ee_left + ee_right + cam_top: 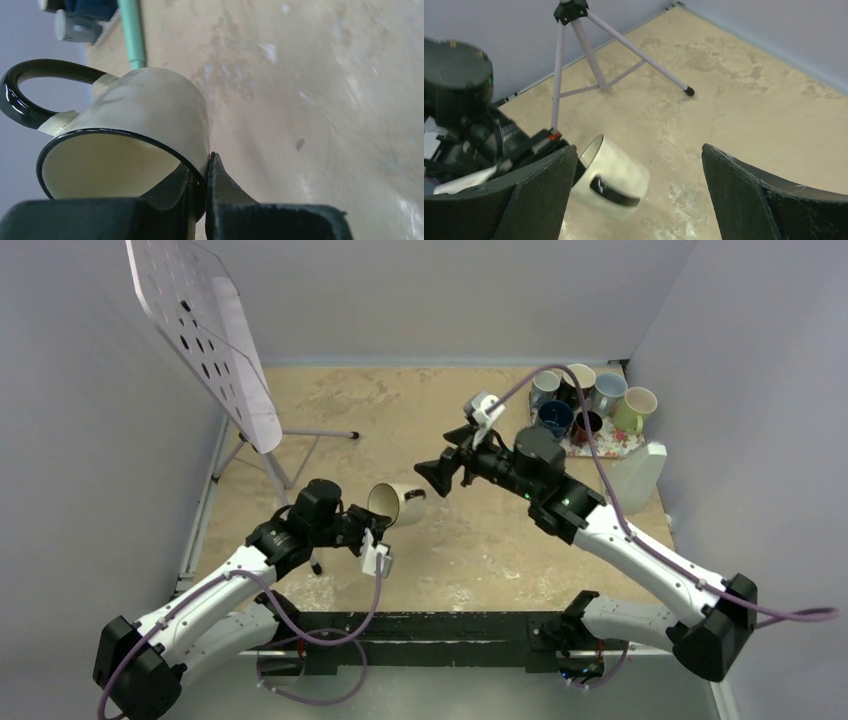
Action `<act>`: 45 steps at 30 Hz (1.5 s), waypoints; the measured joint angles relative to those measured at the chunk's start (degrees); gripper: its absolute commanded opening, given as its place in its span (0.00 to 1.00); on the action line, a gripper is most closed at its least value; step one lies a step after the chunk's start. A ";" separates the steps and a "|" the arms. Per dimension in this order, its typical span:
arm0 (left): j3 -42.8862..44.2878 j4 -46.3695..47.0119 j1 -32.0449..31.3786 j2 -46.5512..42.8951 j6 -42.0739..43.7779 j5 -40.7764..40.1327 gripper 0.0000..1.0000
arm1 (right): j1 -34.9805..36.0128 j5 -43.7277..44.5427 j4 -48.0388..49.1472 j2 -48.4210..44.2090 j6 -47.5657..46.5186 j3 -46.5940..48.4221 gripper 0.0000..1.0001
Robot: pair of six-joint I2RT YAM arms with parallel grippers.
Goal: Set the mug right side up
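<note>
The left gripper [204, 165] is nearly closed, pinching the rim wall of the cream mug [150, 110], one finger inside and one outside. The mug is tipped sideways, its mouth toward that gripper. Just beyond it, the right gripper [428, 478] is spread wide and holds nothing.

Robot lab test cell, plain grey walls [80, 440] boxing in tan table [400, 410], perforated board [200, 330] on tripod [272, 468], cabled robot arms [640, 550], spare mugs [610, 390] in corner
</note>
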 measured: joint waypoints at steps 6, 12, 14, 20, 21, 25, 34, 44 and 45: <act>0.07 -18.12 -0.04 0.24 28.83 -6.03 0.00 | 6.21 10.58 -21.16 20.35 4.13 25.20 0.99; 2.12 -26.25 -0.04 1.14 41.57 -10.75 0.00 | 16.61 19.45 -36.83 34.95 5.09 36.02 0.91; 2.82 -26.97 -0.04 1.16 43.36 -11.39 0.00 | 17.75 20.15 -40.85 37.16 5.70 36.02 0.90; 3.41 -27.61 -0.04 1.51 45.33 -12.17 0.00 | 17.70 21.55 -44.44 38.80 6.75 36.00 0.81; 3.43 -27.56 -0.04 1.57 45.55 -12.17 0.00 | 17.73 21.81 -44.50 38.97 6.95 36.02 0.79; 3.43 -26.75 -0.04 1.70 45.51 -12.15 0.00 | 17.81 24.17 -46.97 44.33 8.46 39.36 0.71; 3.32 -24.33 -0.68 2.89 39.50 -11.58 0.11 | 19.45 31.80 -51.91 52.87 9.70 41.68 0.00; 1.46 -9.14 -0.39 -3.89 37.09 -7.37 0.75 | 7.34 28.50 -51.54 42.38 14.43 34.03 0.00; 1.46 -8.31 -0.37 -4.31 36.72 -7.06 0.78 | 5.55 28.44 -51.30 41.18 14.58 33.48 0.00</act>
